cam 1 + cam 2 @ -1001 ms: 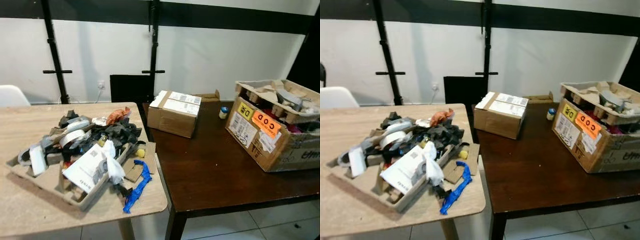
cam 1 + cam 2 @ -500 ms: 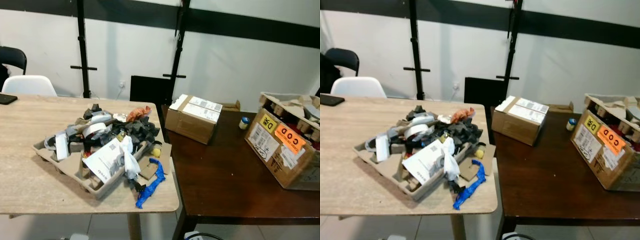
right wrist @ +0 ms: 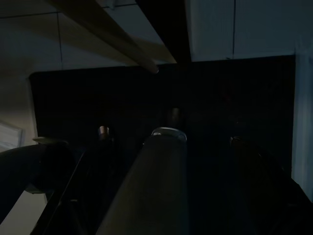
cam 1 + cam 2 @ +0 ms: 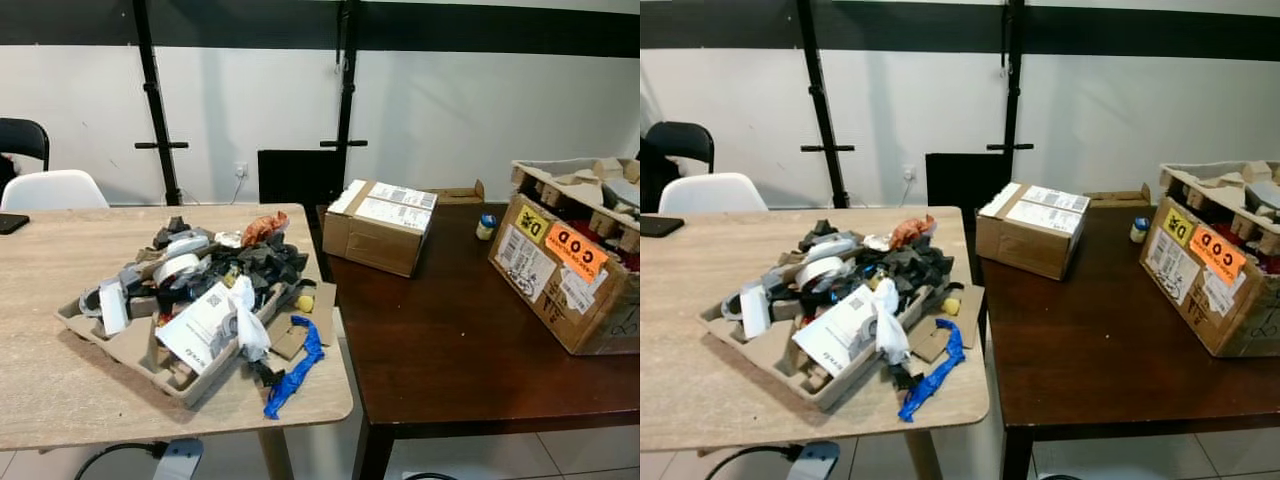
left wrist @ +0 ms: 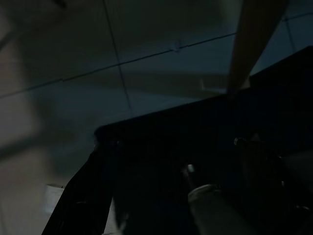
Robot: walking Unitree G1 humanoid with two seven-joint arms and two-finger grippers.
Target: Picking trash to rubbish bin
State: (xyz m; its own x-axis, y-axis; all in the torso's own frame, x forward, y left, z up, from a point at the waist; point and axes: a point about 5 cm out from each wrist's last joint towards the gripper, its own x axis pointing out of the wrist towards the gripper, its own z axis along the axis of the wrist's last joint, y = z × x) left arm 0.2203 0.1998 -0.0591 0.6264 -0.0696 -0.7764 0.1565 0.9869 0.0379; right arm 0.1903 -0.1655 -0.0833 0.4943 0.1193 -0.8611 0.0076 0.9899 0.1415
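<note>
The robot faces the trash heap (image 4: 205,290) on the light table (image 4: 60,385), nothing picked yet. Both arms hang low; finger state I cannot tell. Next: reach in.

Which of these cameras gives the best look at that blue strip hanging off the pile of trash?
The left eye view: the blue strip lies sharp and unobstructed. The right eye view matches it; both wrist views are dark.

2 tables: a light wooden table (image 4: 60,380) and a dark wooden table (image 4: 470,350). 2 cardboard boxes on the dark one: a closed box (image 4: 378,225) and an open box (image 4: 570,270). 1 pulp tray (image 4: 110,345) of trash, 1 blue strip (image 4: 292,368), 1 small jar (image 4: 486,226), 2 chairs (image 4: 45,185).
</note>
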